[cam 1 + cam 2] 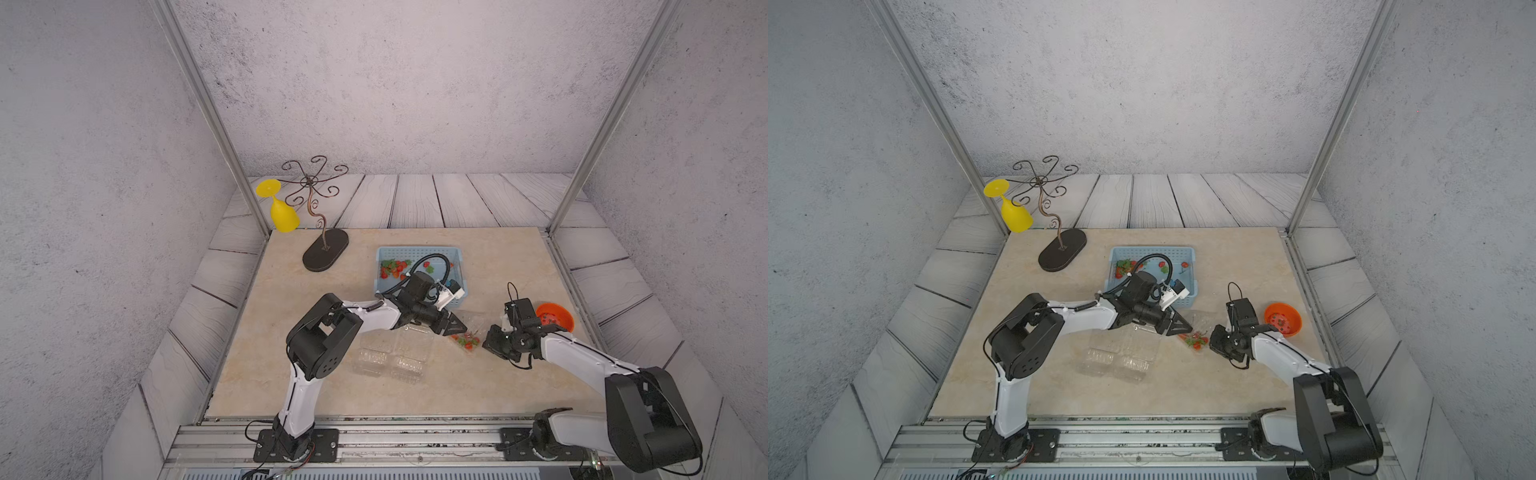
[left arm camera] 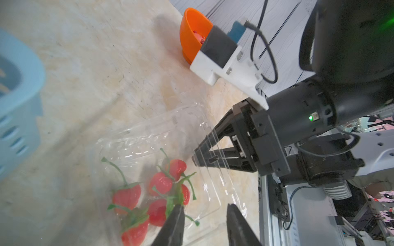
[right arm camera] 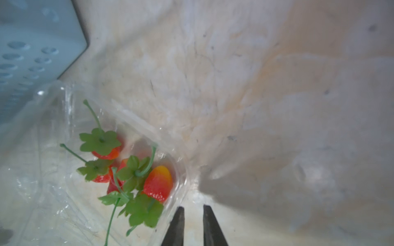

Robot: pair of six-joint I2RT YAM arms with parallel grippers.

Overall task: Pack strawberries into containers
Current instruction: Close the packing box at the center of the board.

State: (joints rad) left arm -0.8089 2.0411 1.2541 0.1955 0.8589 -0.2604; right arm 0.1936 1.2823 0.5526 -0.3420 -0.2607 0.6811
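Now, about 6 strawberries [image 2: 160, 183] lying in 1 clear container [image 2: 149, 132], low and left of middle in the left wrist view, green stems poking up. Ribbed lid [image 2: 215, 185] standing open, not shut yet. Same container a bit right of and below the middle in both top views, between the 2 arms.

Probably light and smooth, these berries, so easy to drop. Best to pinch each by the fat red part, not by the thin bendy stem. Thin, soft plastic for the box, likely to slide or crumple, so best pushed gently at the lid's free edge, tray held by its rim.

At the bottom of the left wrist view, left gripper [image 2: 204, 206] with fingers apart, 1 finger by the berries, clear plastic showing between the 2; pinch on it hard to tell. At the bottom of the right wrist view, right gripper [image 3: 193, 207] just beside the box, fingers only a little apart, nothing between.

Left of the full box in a top view, 2 more containers [image 1: 374, 353], both empty. Just above that box in the picture, more strawberries [image 1: 395, 268] in the blue basket [image 1: 419, 252]. Further right, orange bowl [image 1: 567, 322].
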